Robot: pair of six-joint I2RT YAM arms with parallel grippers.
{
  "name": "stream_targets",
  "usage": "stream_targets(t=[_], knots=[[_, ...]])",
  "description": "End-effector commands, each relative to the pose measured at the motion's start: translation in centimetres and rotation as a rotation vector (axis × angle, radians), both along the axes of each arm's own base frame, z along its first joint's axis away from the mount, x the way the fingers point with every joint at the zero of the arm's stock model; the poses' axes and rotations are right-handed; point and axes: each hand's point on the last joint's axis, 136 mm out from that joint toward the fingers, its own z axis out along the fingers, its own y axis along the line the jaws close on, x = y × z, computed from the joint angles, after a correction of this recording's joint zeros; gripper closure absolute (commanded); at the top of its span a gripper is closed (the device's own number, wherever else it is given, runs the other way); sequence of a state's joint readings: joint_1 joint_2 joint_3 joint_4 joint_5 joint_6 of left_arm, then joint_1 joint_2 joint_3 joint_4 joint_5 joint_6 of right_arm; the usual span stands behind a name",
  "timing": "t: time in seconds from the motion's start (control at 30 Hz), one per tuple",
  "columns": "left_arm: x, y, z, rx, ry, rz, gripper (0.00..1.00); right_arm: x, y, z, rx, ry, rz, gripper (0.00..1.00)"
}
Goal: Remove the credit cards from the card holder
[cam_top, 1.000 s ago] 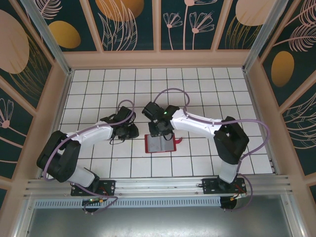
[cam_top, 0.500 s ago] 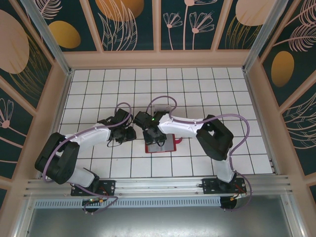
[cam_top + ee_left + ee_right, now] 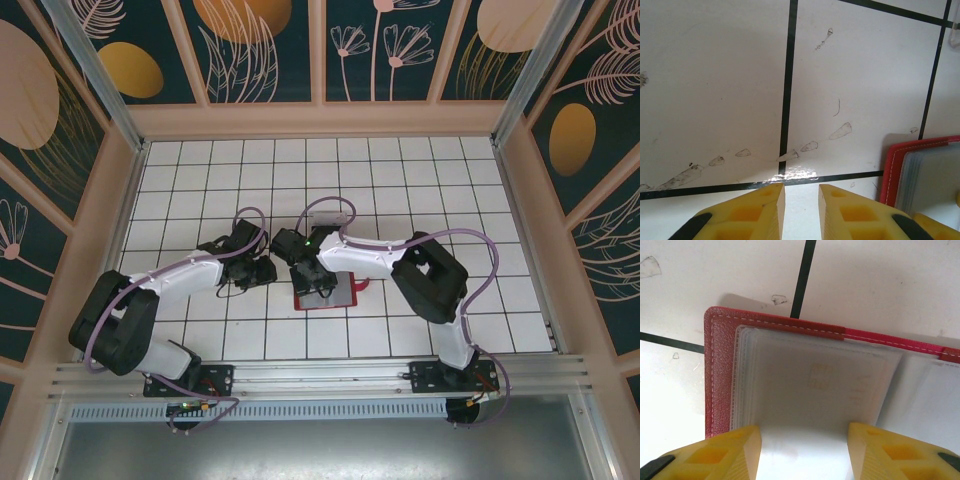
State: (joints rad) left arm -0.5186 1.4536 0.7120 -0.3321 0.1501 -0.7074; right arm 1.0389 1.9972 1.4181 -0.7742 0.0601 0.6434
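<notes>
The red card holder [image 3: 338,296] lies open on the white tiles, its small red tab [image 3: 361,285] pointing right. In the right wrist view its red stitched edge [image 3: 719,375] frames a stack of clear pockets holding a pale credit card [image 3: 815,385] with faint print. My right gripper [image 3: 805,432] is open right above that stack, one yellow finger at each side. From above, the right gripper [image 3: 312,280] covers the holder's left half. My left gripper [image 3: 801,187] hovers over bare tile with a narrow empty gap, the holder's edge [image 3: 892,170] to its right. It [image 3: 264,270] sits left of the holder.
The white tiled floor [image 3: 400,180] with black grout lines is boxed in by wooden walls. Free tiles lie behind and to the right of the holder. A metal rail [image 3: 320,375] runs along the near edge by both arm bases. Scuff marks [image 3: 840,131] dot the tile.
My right arm folded in and its gripper slid left and down onto the holder's left half, jaws spreading wider. The left gripper barely shifted.
</notes>
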Motion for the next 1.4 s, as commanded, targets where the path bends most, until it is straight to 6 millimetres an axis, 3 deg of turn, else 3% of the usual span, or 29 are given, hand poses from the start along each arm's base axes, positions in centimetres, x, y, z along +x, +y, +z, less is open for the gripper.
stream_targets(t=[0.0, 0.33, 0.6, 1.37], knots=[[-0.1, -0.3, 0.4, -0.031, -0.010, -0.014, 0.74, -0.7, -1.6, -1.6, -0.072, 0.015, -0.025, 0.53], [-0.7, -4.2, 1.7, -0.175, 0.010, -0.087, 0.75, -0.5, -1.1, -0.7, -0.026, 0.010, -0.049, 0.71], [-1.7, -6.4, 1.1, -0.194, 0.040, -0.133, 0.75, -0.2, -1.8, 0.8, -0.020, -0.017, -0.068, 0.76], [-2.2, -9.3, 1.8, -0.213, 0.069, -0.214, 0.76, -0.2, -6.1, 2.7, -0.046, -0.066, -0.160, 0.75]])
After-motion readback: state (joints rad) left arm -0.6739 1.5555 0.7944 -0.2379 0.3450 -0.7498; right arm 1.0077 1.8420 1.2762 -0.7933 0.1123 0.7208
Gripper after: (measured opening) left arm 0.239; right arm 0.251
